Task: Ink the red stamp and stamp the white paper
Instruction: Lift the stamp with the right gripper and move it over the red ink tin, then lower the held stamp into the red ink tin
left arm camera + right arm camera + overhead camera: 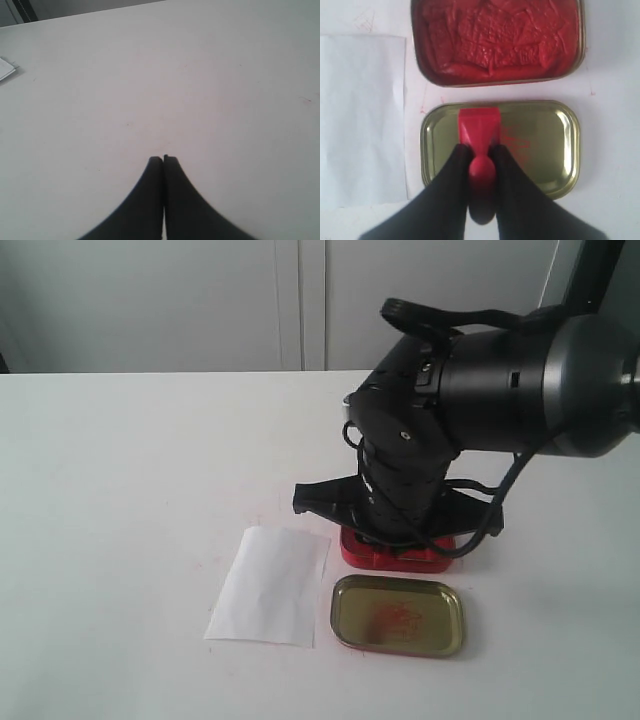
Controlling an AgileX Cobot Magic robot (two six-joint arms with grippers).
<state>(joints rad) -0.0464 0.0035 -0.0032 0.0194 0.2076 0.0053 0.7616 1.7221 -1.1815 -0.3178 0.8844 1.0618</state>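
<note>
Your left gripper point(163, 159) is out of the exterior view. Its own camera shows the two black fingers pressed together with nothing between them, above bare tabletop point(120, 490). It is well apart from everything the task needs.

Moving rightward across the table, the white paper point(270, 585) lies flat, with its long edges running away from you at a slight slant. Just beside it on the right sits a gold lid point(397, 615), open side up, with a faint red smear on its floor. Directly behind the lid is the ink tin point(357, 552), full of crumpled red pad and half hidden under your right arm point(470, 390).

Your right gripper point(480, 152) has its fingers clamped narrowly around the slim handle of the red stamp point(479, 125). The square base juts out past the fingertips. In the right wrist view the base shows against the lid's floor, close to the rim that faces the ink tin. It hangs in the air, not touching the lid. In the exterior view the gripper hides the stamp.

The tabletop is plain white, with a few faint red specks near the tins. Behind it stand pale grey panels point(200, 300) with vertical seams.
</note>
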